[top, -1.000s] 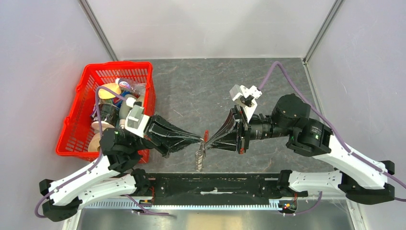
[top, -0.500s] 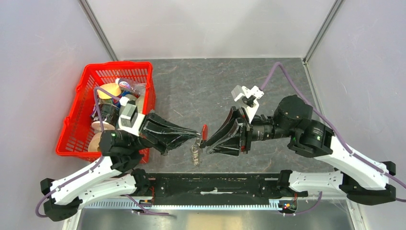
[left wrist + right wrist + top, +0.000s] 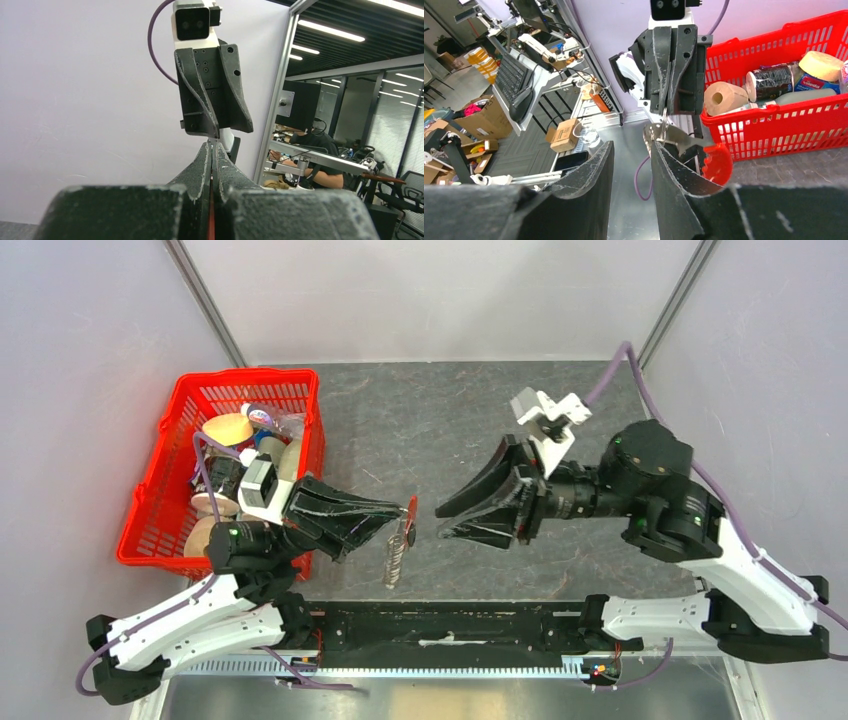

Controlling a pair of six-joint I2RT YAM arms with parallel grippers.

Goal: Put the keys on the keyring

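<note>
My left gripper (image 3: 405,510) is shut on the keyring (image 3: 397,550), which it holds above the table. The grey metal loop hangs below the fingertips and the red strip (image 3: 412,506) sticks out at the tips. In the left wrist view the fingers (image 3: 202,165) are pressed together with a red sliver between them. My right gripper (image 3: 439,525) stands open just right of the keyring, apart from it. The right wrist view shows the open right gripper (image 3: 631,145), with the grey loop (image 3: 674,137) and red strip (image 3: 716,162) past its right finger. I cannot make out the keys.
A red basket (image 3: 250,380) full of household items stands at the left, behind my left arm; it also shows in the right wrist view, basket (image 3: 784,125). A black rail (image 3: 450,620) runs along the near table edge. Pale walls close the sides and back.
My right gripper has opened, let go of the keyring and risen a little. My left gripper has moved slightly left with the keyring still in it.
</note>
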